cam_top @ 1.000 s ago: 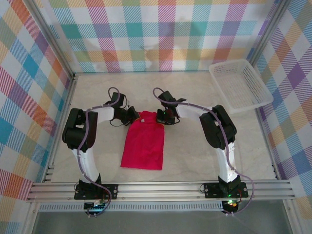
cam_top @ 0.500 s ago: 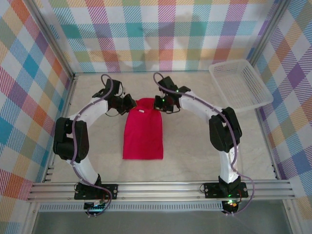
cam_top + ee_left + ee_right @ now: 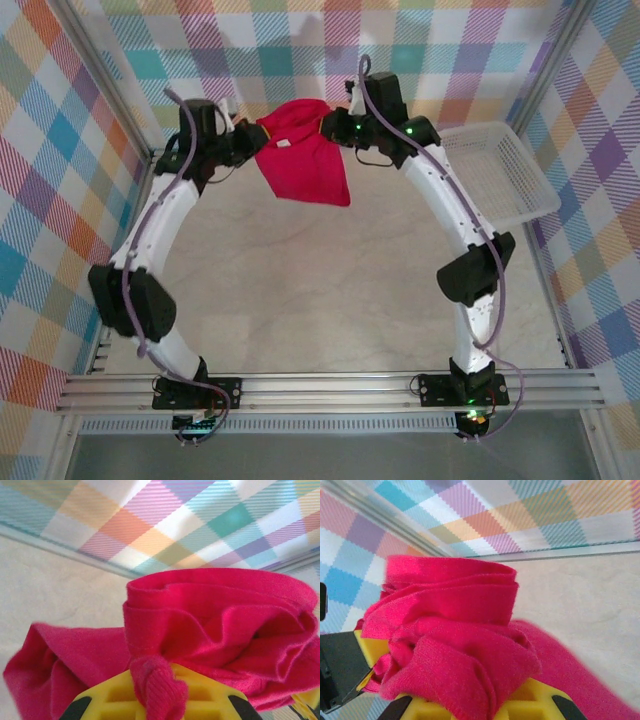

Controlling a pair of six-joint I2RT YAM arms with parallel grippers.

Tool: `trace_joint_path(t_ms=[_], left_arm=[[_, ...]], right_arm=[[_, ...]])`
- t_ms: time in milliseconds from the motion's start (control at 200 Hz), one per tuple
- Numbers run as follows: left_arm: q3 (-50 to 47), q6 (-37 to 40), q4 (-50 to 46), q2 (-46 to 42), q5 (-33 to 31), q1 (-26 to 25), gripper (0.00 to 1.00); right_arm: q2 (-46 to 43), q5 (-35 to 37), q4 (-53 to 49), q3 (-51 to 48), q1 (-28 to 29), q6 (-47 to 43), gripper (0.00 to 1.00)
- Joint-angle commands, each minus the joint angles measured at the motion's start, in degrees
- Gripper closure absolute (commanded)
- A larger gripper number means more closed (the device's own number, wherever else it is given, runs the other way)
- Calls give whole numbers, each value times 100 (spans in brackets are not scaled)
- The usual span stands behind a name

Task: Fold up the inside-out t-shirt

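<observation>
The crimson inside-out t-shirt (image 3: 303, 160) hangs in the air near the back wall, stretched between both grippers, its small white tag (image 3: 286, 144) showing. My left gripper (image 3: 252, 137) is shut on the shirt's left top corner and my right gripper (image 3: 325, 127) is shut on its right top corner. In the left wrist view bunched red cloth (image 3: 210, 630) drapes over the yellow fingers (image 3: 200, 695). The right wrist view has folds of the shirt (image 3: 450, 645) piled on its yellow fingers (image 3: 535, 700).
A white mesh basket (image 3: 492, 172) stands at the back right of the beige table (image 3: 320, 290). Plaid walls (image 3: 300, 60) close in the back and sides. A metal rail (image 3: 330, 388) runs along the near edge.
Both arms have stretched far back and up, lifting the shirt off the table from the middle to near the back wall. It lay long and flat before and now dangles bunched.
</observation>
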Motion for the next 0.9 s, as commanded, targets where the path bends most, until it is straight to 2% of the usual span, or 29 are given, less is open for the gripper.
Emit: trace_joint_path(t_ms=[0, 70, 155, 220, 275, 390, 515, 670, 895], left_arm=[[-1679, 94, 928, -942, -330, -48, 100], [-2995, -54, 1274, -1503, -409, -72, 100], [-4108, -111, 1416, -2028, -380, -213, 100], [-4649, -146, 1269, -2327, -410, -276, 100], [-4955, -232, 1163, -2504, -459, -286, 100], [-5020, -161, 854, -2603, -588, -294, 100], [-4607, 62, 504, -2199, -804, -294, 100], [-3933, 351, -153, -1229, -1054, -202, 100], [-3585, 181, 9, 165, -1088, -68, 100]], right_arm=[[-719, -456, 808, -1893, 266, -71, 100], [-1326, -725, 1952, -3687, 383, 307, 100], [-1806, -751, 2865, -5360, 591, 828, 100], [-2051, -687, 3453, -6272, 775, 1154, 100], [-2107, -628, 3553, -6607, 906, 1277, 100], [-1945, -573, 3256, -6595, 963, 1321, 100], [-1791, -244, 2889, -6250, 964, 1177, 100], [-1175, -13, 2218, -5362, 946, 898, 100], [50, 105, 1560, -4372, 732, 1070, 100]])
